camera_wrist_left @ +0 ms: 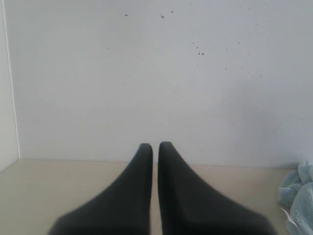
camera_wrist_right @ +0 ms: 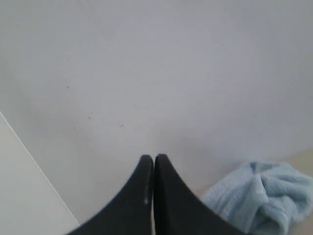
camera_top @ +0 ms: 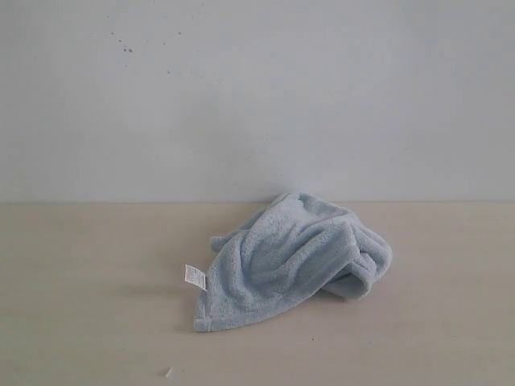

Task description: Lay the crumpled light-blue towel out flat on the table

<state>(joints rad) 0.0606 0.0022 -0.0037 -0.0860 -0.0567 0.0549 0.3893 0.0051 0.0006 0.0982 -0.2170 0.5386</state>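
Just right of centre in the lower half of the exterior view, the towel lies crumpled on the bench, its white care tag at the heap's left edge. The left tool has its jaws drawn almost together, gripping nothing; the right tool is likewise closed and empty, both apart from the towel.
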